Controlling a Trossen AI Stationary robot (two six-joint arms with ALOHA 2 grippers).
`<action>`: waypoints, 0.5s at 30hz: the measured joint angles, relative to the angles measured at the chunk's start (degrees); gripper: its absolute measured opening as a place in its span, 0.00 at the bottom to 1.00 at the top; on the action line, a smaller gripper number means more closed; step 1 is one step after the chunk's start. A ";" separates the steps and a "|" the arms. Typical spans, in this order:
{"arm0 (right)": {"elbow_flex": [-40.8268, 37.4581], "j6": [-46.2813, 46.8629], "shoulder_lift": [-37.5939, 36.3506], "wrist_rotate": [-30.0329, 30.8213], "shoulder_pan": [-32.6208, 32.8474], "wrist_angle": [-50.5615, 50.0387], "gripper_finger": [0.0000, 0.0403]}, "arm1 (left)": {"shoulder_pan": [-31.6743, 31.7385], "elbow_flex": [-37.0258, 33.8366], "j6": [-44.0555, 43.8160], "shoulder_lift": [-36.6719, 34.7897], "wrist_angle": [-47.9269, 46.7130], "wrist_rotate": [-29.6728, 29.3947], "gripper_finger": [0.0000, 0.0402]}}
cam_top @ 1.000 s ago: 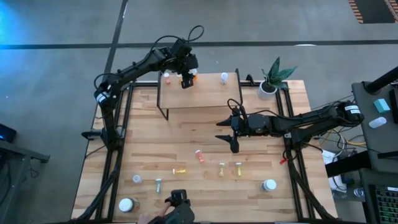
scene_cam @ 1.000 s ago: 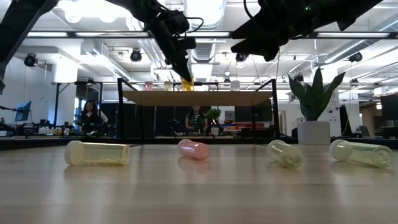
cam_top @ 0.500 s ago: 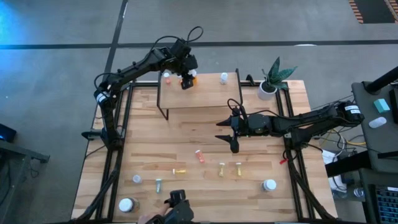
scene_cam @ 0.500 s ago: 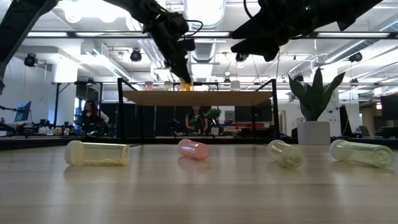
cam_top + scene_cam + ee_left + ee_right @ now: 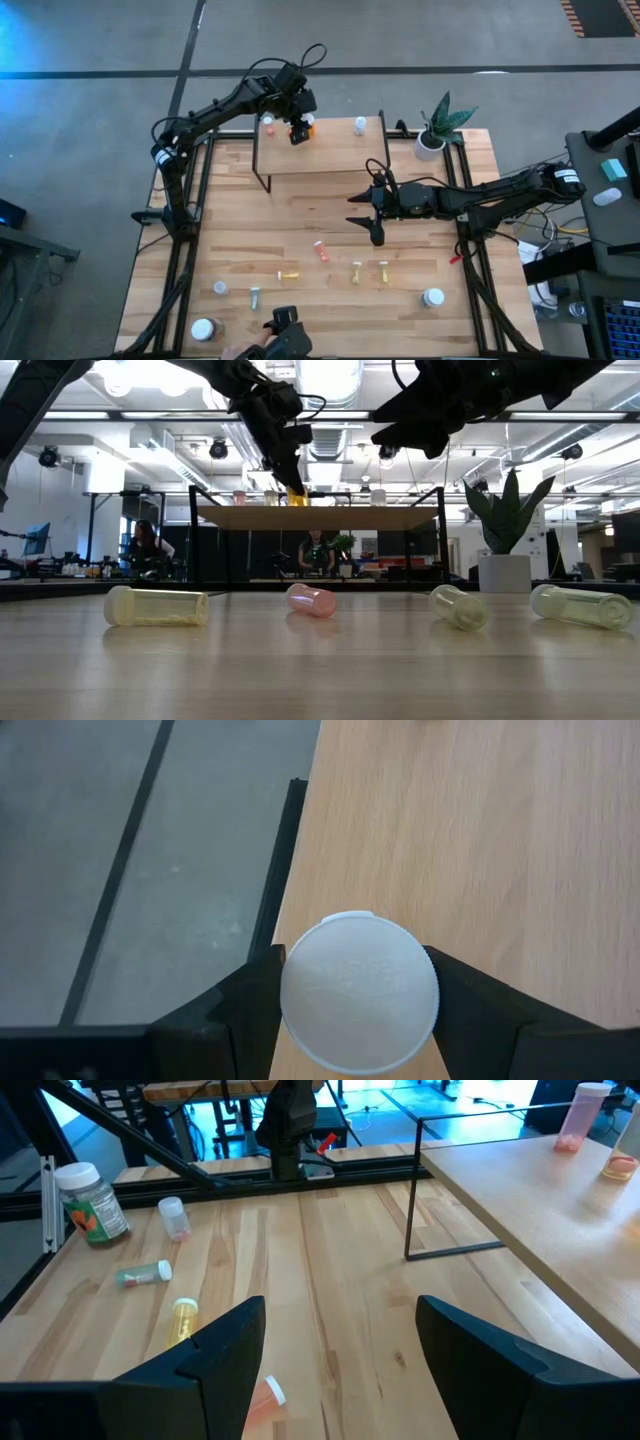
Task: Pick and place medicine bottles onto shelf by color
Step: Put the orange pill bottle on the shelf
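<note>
My left gripper (image 5: pixel 297 130) is over the far left part of the shelf (image 5: pixel 330 155), shut on an orange medicine bottle (image 5: pixel 297 497) whose white cap (image 5: pixel 358 992) fills the left wrist view. A pink bottle (image 5: pixel 267 124) and a clear one (image 5: pixel 360 125) stand on the shelf's far edge. My right gripper (image 5: pixel 375 215) hangs open above the table in front of the shelf, with nothing between its fingers (image 5: pixel 230 1350). Several bottles lie on the table's near half, among them a pink one (image 5: pixel 321 250) and a yellow one (image 5: pixel 288 274). My left gripper pinches the orange bottle between its two fingers (image 5: pixel 250 1010), one on each side of the white cap (image 5: pixel 300 970). The fingers come slanting down from above. The bottle stands upright with its base at the shelf board's top (image 5: pixel 297 504); whether it rests there I cannot tell.
A potted plant (image 5: pixel 432 140) stands at the far right corner. White-capped bottles (image 5: pixel 433 297) (image 5: pixel 204 328) sit near the front edge. A black device (image 5: pixel 288 325) and a person's hand (image 5: pixel 235 350) are at the near edge. Bare boards lie between the shelf and the bottles.
My left gripper has barely moved with the orange bottle. It stays shut on the bottle.
</note>
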 joint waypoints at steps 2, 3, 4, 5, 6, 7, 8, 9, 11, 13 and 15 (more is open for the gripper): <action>0.00 0.00 0.00 0.00 0.00 0.00 0.62 | 0.00 -0.04 -0.05 0.00 0.02 0.00 0.49; 0.00 0.00 0.00 0.00 0.00 0.00 0.62 | 0.00 -0.06 -0.09 0.00 0.02 0.00 0.49; 0.00 0.02 0.00 0.00 0.00 0.00 0.62 | 0.00 -0.08 -0.11 0.00 0.02 0.00 0.49; 0.00 0.02 0.00 0.00 0.00 0.00 0.62 | 0.00 -0.10 -0.11 0.00 0.02 0.00 0.49; 0.00 0.02 0.00 0.00 0.00 0.00 0.62 | 0.00 -0.10 -0.13 0.00 0.02 0.00 0.49; 0.00 0.02 0.00 0.00 0.00 0.00 0.62 | 0.00 -0.13 -0.13 0.00 0.02 0.01 0.49; 0.00 0.02 0.00 0.00 0.00 0.00 0.62 | 0.00 -0.20 -0.13 0.00 0.02 0.03 0.49; 0.00 0.02 0.00 0.00 0.00 0.00 0.62 | 0.00 -0.28 -0.16 0.00 0.03 0.09 0.49; 0.00 0.02 0.00 0.00 0.00 0.00 0.62 | 0.00 -0.64 -0.30 0.00 0.05 0.15 0.49; 0.00 0.02 0.00 0.00 0.00 0.00 0.62 | 0.00 -0.75 -0.54 0.00 0.13 0.17 0.50; 0.00 0.02 0.00 0.00 0.00 0.00 0.62 | 0.00 -0.78 -0.94 0.00 0.10 0.22 0.52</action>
